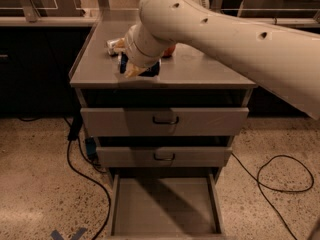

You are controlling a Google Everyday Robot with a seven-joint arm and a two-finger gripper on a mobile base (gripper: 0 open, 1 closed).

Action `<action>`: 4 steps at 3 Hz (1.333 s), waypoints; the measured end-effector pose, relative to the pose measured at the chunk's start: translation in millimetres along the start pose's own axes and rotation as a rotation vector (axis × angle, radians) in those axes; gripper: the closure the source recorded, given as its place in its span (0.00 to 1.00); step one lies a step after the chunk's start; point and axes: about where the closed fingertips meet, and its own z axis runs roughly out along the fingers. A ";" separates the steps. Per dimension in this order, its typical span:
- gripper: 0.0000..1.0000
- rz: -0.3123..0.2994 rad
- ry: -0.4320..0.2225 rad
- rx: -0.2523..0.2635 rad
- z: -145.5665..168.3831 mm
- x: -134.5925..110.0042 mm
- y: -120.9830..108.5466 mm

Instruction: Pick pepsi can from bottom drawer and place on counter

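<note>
My gripper [134,71] is at the end of the big white arm, low over the front left part of the counter [200,73]. It is shut on the pepsi can [152,69], whose dark blue shows on both sides of the gripper, at or just above the counter top. The bottom drawer [165,211] is pulled out at floor level, with a bare floor and nothing in it.
A silver-white can [112,46] lies on the counter behind the gripper. A red apple [169,50] sits half hidden behind the arm. Two closed drawers with black handles [165,120] are under the counter. Black cables [280,176] lie on the floor on both sides.
</note>
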 end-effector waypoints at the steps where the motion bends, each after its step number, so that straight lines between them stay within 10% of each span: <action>1: 1.00 -0.018 -0.014 -0.017 26.0 13.5 -8.4; 4: 1.00 0.026 -0.066 0.026 40.2 28.0 -7.5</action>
